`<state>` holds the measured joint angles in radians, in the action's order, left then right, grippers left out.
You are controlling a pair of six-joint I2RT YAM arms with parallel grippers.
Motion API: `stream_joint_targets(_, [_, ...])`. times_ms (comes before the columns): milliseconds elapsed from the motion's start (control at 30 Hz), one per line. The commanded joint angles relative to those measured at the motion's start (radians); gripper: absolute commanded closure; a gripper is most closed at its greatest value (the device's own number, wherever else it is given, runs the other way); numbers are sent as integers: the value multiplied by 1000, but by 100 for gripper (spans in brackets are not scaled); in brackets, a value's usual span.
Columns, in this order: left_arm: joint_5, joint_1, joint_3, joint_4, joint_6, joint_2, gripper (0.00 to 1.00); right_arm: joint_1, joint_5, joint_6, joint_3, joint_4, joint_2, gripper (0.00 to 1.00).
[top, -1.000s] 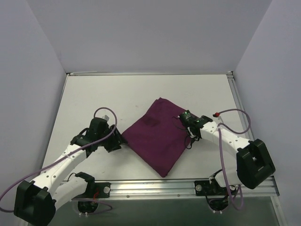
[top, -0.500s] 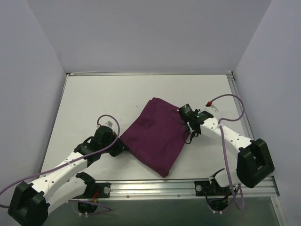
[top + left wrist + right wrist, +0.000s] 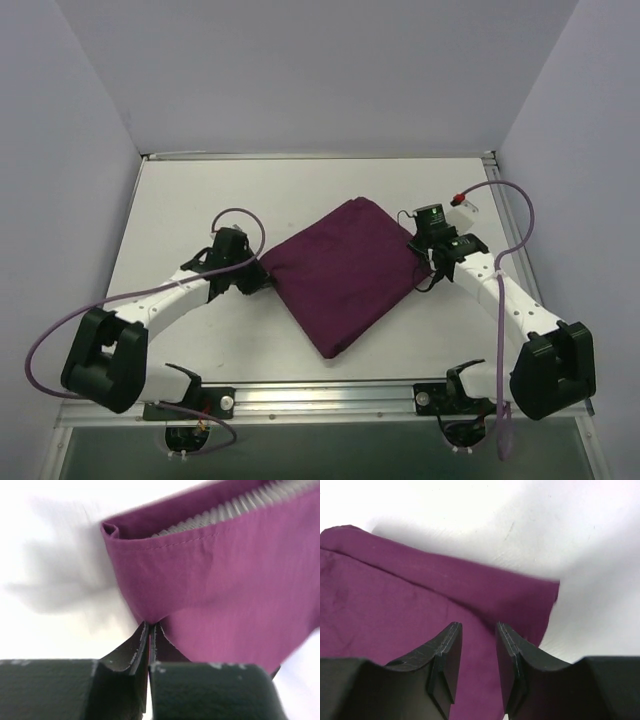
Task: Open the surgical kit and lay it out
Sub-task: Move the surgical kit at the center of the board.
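The surgical kit is a dark purple cloth wrap (image 3: 345, 272) lying as a diamond in the middle of the white table. My left gripper (image 3: 262, 276) is shut on the wrap's left corner (image 3: 150, 615); that flap is lifted, and the ribbed silver edge of the tray (image 3: 235, 511) shows under it. My right gripper (image 3: 422, 262) hovers at the wrap's right corner (image 3: 540, 605), its jaws parted with nothing between them; purple cloth (image 3: 395, 610) lies below the fingers. No instruments are in sight.
Grey walls enclose the white table (image 3: 200, 200) on three sides. A metal rail (image 3: 330, 398) runs along the near edge between the arm bases. Purple cables loop off both arms.
The left gripper closed on the wrap's left corner and pulled it back. The right gripper let go of the right corner and opened. The wrap spread wider and shifted toward the back.
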<state>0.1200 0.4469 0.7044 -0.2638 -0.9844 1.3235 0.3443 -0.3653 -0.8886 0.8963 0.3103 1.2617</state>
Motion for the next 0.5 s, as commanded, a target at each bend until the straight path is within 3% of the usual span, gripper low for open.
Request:
stream_joint_targets(0, [-7, -103, 124, 31, 101, 159, 93, -36, 80, 186, 33, -54, 37, 66])
stream_joint_targets(100, [3, -151, 305, -14, 151, 306, 88, -71, 132, 243, 93, -85, 137, 64])
stream_joint_targets(233, [-28, -189, 501, -170, 202, 382, 56, -139, 233, 287, 191, -83, 284, 61])
stream_joint_targets(267, [-28, -194, 518, -184, 207, 376, 39, -154, 247, 292, 207, -82, 297, 61])
stream_joint_targets(333, [-7, -197, 550, -202, 225, 342, 25, -160, 304, 310, 248, -80, 330, 60])
stream_joint_targets(367, [6, -197, 561, -213, 236, 332, 3, -162, 313, 321, 266, -57, 341, 59])
stream_joint_targets(467, [3, -197, 603, -308, 271, 303, 3, -169, 298, 343, 335, 18, 383, 58])
